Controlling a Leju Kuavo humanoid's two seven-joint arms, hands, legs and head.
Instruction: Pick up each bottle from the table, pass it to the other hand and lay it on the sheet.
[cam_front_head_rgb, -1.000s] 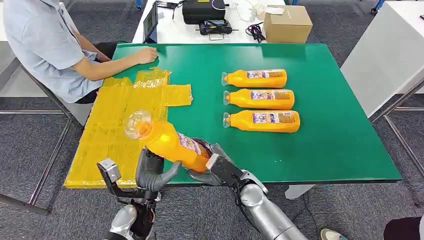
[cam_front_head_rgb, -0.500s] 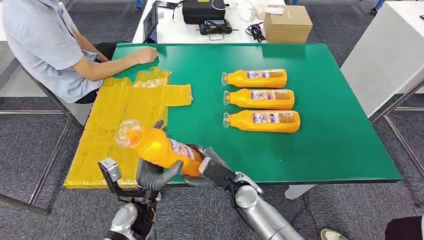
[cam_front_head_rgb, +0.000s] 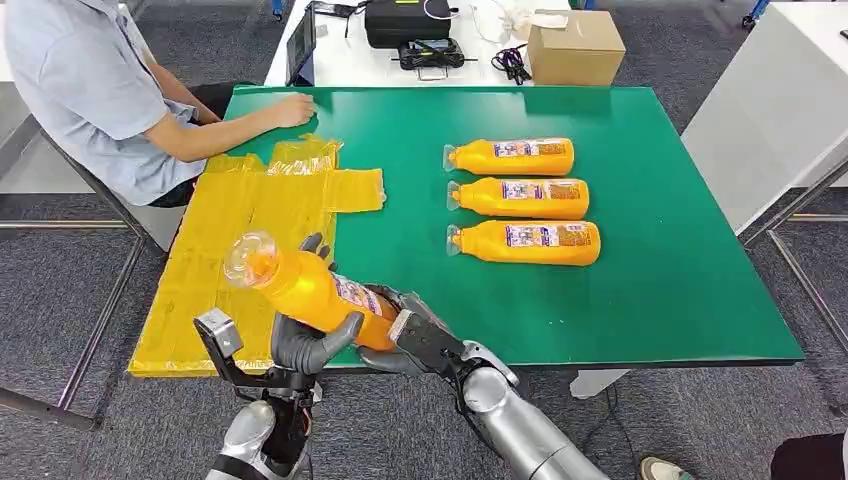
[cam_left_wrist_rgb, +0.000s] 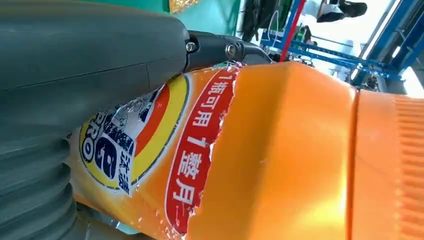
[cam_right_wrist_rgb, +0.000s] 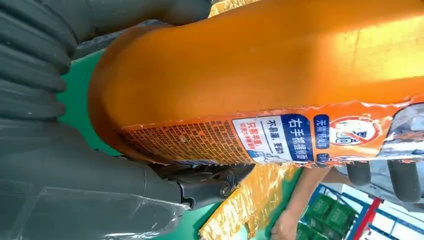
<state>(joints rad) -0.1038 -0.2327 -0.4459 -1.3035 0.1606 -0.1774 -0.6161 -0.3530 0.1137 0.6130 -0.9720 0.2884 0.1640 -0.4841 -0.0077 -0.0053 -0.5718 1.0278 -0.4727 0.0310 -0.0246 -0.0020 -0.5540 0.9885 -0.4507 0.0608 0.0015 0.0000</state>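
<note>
An orange bottle (cam_front_head_rgb: 310, 290) with a clear cap hangs tilted over the near edge of the green table (cam_front_head_rgb: 650, 250), its cap toward the yellow sheet (cam_front_head_rgb: 235, 240). My right hand (cam_front_head_rgb: 405, 335) grips its base end. My left hand (cam_front_head_rgb: 305, 340) wraps around its middle from below, fingers curled over it. Up close, the left wrist view has the bottle's label (cam_left_wrist_rgb: 165, 150) under my thumb, and the right wrist view has the bottle body (cam_right_wrist_rgb: 260, 75) held in my right hand. Three more orange bottles (cam_front_head_rgb: 520, 198) lie in a row on the table's right half.
A person (cam_front_head_rgb: 90, 90) sits at the far left, one hand resting on the table beside the sheet. A cardboard box (cam_front_head_rgb: 575, 45) and a black case (cam_front_head_rgb: 405, 20) stand on a white table behind. Another white table (cam_front_head_rgb: 780, 110) stands to the right.
The bottle has moved left and slightly down toward the sheet. My left hand has closed around its middle while my right hand followed, still holding the base.
</note>
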